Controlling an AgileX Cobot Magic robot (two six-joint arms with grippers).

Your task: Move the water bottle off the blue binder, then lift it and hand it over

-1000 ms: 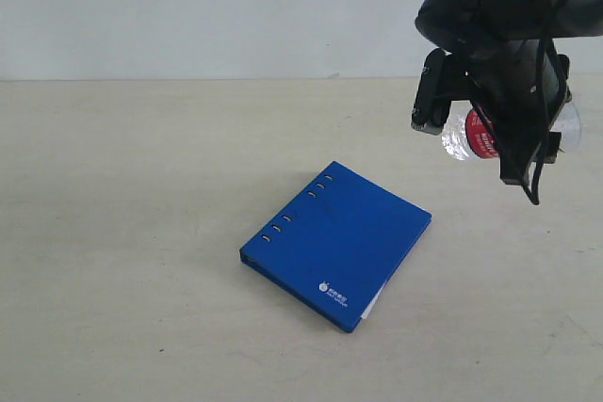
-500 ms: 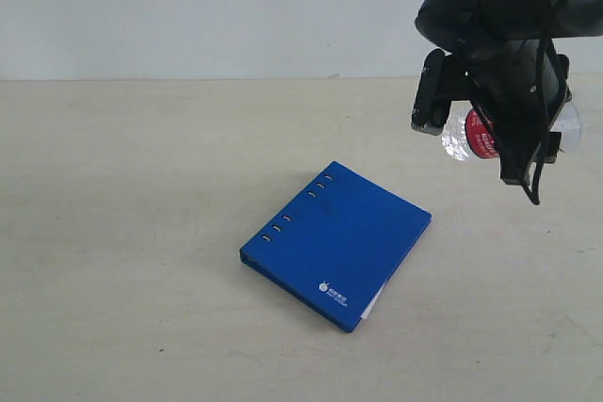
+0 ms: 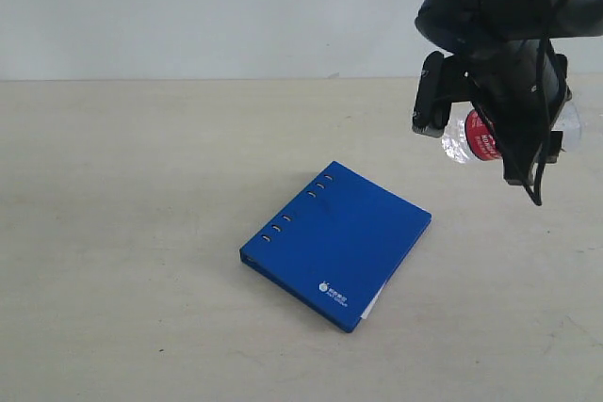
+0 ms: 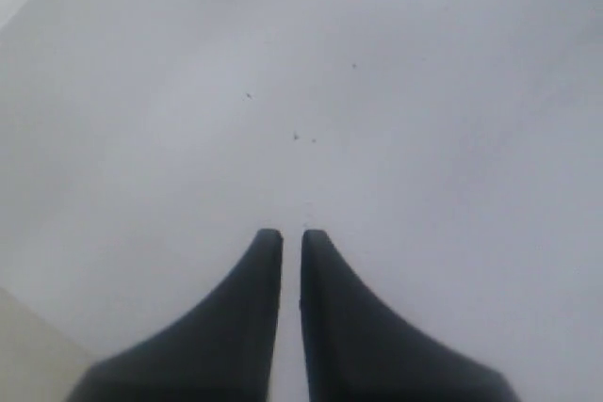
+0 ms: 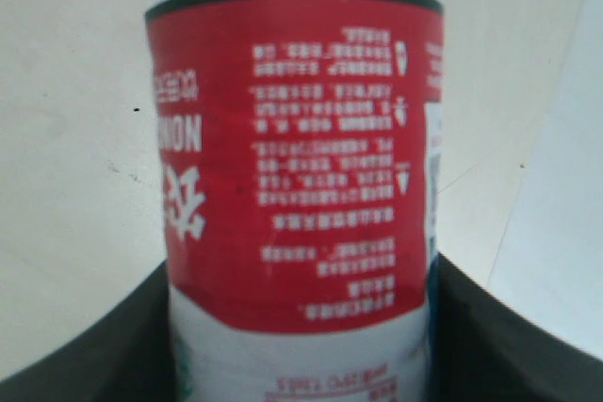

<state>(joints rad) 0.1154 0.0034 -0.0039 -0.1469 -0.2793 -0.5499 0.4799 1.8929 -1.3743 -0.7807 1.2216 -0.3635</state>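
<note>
The blue binder [image 3: 336, 243] lies flat on the table, with nothing on top of it. High at the right, my right gripper [image 3: 490, 129] holds the water bottle [image 3: 474, 135] in the air, well clear of the binder. In the right wrist view the bottle's red-and-white label [image 5: 297, 152] fills the frame between the dark fingers [image 5: 490, 327], which press on both of its sides. Its cap is hidden. My left gripper [image 4: 291, 233] is outside the exterior view. Its fingers are nearly together with nothing between them, facing a plain pale surface.
The beige table [image 3: 132, 233] stretches to the left and front of the binder. A pale wall [image 3: 207, 7] closes off the back. The black right arm [image 3: 509, 7] fills the upper right corner.
The right gripper and the bottle have not moved. The binder has not moved.
</note>
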